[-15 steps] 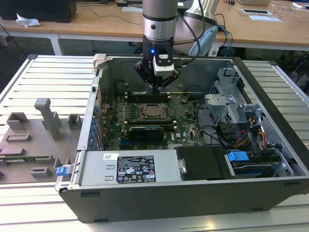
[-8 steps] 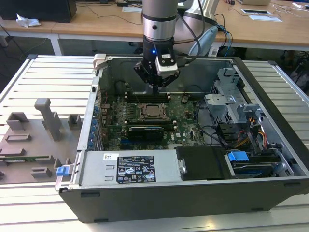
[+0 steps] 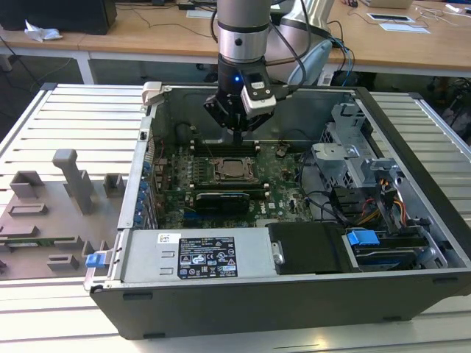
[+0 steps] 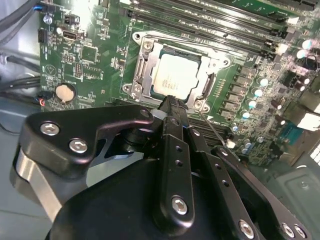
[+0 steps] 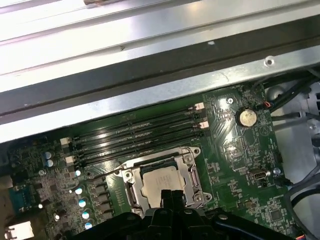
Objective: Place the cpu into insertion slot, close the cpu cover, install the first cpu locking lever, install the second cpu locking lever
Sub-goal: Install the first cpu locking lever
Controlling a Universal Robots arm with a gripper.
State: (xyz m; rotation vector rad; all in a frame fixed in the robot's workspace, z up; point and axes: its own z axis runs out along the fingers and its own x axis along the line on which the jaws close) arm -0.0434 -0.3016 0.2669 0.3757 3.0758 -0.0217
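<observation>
Open computer case [image 3: 412,147] on a slatted table [image 3: 73,125], with the arm reaching down into it from above. The gripper [image 3: 239,132] hangs over the green motherboard [image 3: 283,184], above the long black memory slots [image 5: 140,135] and near the socket. In both wrist views its tip [image 4: 169,102] [image 5: 171,196] overlaps the near edge of the socket; whether it touches cannot be told. The fingers [image 5: 165,199] are pressed together with only a hairline gap between them, and nothing is held.

The cpu [image 4: 175,77] [image 5: 157,182] [image 3: 234,170] sits in the insertion slot [image 5: 131,176], its pale metal top facing up. The cpu cover [image 4: 145,67] [image 5: 182,175] lies flat around the chip, and the chip shows through its cut-out centre. A thin wire lever [image 4: 215,131] [image 5: 102,173] stands raised from one corner of the socket, up off the board; it is not latched.

A round coin battery [image 4: 65,92] [image 5: 246,117] sits on the board, well apart from the socket. A grey fixture tray [image 3: 51,213] lies on the table at the exterior view's left, beside the case
</observation>
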